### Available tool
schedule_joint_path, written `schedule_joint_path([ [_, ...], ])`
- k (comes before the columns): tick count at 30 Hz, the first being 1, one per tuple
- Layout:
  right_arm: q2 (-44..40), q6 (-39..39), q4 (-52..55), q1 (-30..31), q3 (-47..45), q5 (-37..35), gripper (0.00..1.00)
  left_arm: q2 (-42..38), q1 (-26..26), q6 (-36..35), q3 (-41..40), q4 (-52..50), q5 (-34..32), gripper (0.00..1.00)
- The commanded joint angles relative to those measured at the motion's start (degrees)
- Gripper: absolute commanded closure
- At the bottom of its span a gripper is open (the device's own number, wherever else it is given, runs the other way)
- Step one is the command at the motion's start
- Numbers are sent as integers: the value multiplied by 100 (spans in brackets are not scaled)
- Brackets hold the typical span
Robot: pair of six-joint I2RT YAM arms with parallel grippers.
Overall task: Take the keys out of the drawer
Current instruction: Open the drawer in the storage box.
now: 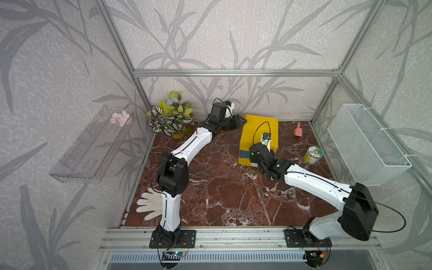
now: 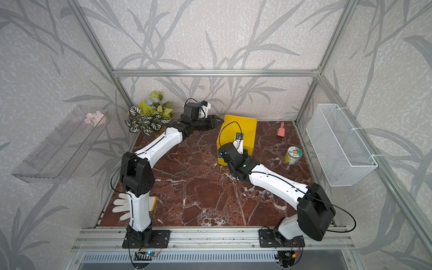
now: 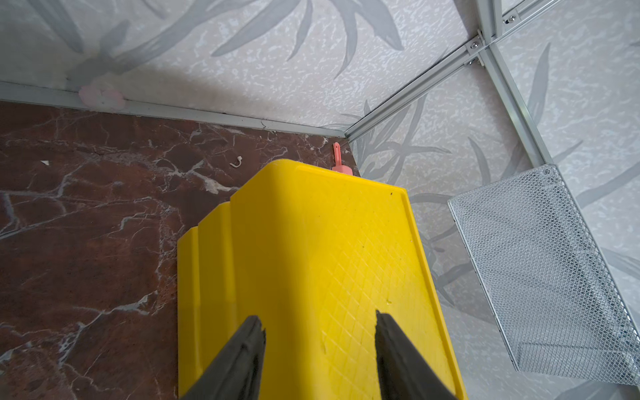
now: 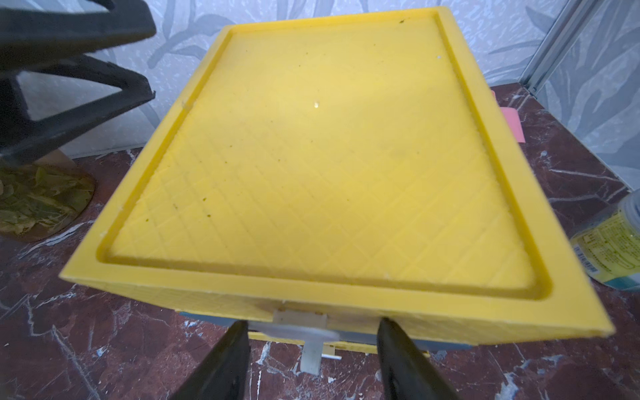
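One brown marble counter (image 1: 210, 187) carries a yellow drawer box (image 1: 261, 131); the left fingers (image 3: 239, 356) are spread at its back corner, the right fingers (image 4: 225, 360) spread either side of the white drawer handle (image 4: 311, 349); the keys are hidden from sight

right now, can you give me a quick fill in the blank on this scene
1. The drawer box is ____.
2. The ____ claw stands open around the white drawer handle.
3. The white glove lies beside the ____ arm's base.
4. The scoop is ____.
Missing: yellow, right, left, pink
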State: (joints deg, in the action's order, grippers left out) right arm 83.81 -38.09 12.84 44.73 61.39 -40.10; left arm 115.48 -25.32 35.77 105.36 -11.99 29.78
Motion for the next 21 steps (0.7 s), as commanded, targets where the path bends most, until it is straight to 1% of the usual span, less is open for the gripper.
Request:
schedule_joint_path([
  [1, 171, -262, 144, 45, 207, -383, 39, -100, -25, -90, -59, 99, -101, 46],
  [6, 382, -245, 183, 62, 353, -424, 40, -61, -36, 33, -127, 209, -61, 47],
  [12, 518, -234, 200, 88, 442, -498, 49, -53, -65, 194, -228, 346, -34, 48],
  [15, 529, -194, 167, 141, 444, -551, 57, -66, -66, 225, -263, 364, -33, 48],
  [21, 416, -143, 157, 251, 385, -631, 63, -135, -64, 199, -286, 308, -86, 48],
])
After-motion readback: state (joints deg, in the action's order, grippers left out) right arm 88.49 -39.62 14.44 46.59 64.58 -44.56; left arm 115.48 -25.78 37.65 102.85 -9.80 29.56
